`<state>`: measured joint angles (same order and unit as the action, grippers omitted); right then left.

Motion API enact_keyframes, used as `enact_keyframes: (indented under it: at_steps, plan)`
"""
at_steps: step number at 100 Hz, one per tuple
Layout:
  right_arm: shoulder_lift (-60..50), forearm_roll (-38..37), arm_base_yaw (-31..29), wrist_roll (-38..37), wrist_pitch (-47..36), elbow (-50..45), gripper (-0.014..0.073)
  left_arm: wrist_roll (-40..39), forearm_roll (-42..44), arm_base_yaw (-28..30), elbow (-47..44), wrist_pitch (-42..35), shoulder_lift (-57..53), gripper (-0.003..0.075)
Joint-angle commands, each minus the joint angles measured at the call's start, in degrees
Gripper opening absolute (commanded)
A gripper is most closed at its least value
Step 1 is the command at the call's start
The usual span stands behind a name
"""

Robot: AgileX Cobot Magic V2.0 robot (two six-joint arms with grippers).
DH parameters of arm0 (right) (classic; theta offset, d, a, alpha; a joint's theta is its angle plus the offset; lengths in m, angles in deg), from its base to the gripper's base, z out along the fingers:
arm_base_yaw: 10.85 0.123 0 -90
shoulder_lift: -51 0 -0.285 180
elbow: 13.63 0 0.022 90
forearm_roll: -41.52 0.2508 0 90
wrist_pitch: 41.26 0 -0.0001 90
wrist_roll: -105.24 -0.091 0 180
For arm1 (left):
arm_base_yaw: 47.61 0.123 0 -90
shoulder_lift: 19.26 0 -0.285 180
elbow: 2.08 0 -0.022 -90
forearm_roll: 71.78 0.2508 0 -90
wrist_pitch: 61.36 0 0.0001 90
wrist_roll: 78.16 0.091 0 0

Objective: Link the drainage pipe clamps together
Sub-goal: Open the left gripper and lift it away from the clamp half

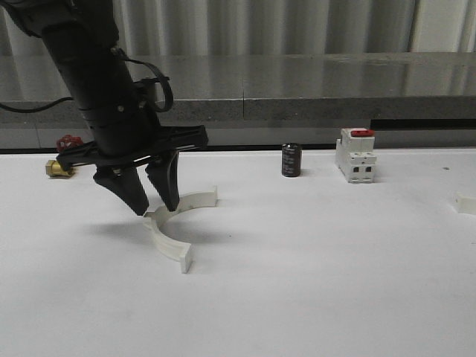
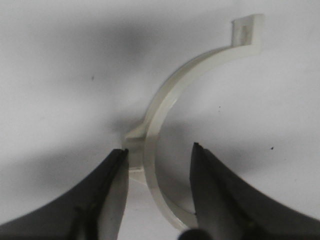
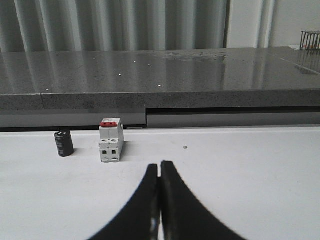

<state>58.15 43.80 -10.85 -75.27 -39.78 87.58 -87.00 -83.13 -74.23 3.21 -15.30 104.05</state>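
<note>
A: What did we record on the white table [image 1: 335, 282]?

B: We saw the left gripper [image 1: 155, 206] lowered with fingers apart, straddling the band of a white half-ring clamp [image 1: 175, 225] lying flat left of centre.

A: And the right gripper [image 3: 159, 172]?

B: Its fingers were pressed together, holding nothing. Behind stood a white switch block [image 1: 355, 155] with a red top, then a small black cylinder [image 1: 291, 160].
</note>
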Motion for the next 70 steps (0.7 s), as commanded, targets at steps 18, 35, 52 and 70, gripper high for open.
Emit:
enact_keyframes:
  at_steps: [18, 35, 52, 70]
  plan:
    - [-1.06, -0.23, -0.28, 0.50, -4.40, 0.95, -0.0065, -0.30, 0.18, -0.38, 2.16, -1.05, -7.36, 0.0312]
    - [-1.06, -0.23, -0.28, 0.50, -4.40, 0.95, -0.0065, -0.30, 3.23, -0.30, 2.16, -0.68, -12.39, 0.0238]
    - [-1.06, -0.23, -0.28, 0.50, -4.40, 0.95, -0.0065, -0.30, 6.46, 0.99, 1.67, 0.07, -17.74, 0.0032]
    - [-1.06, -0.23, -0.28, 0.50, -4.40, 0.95, -0.0065, 0.23, 6.46, 6.72, -0.13, 0.56, -23.73, -0.0021]
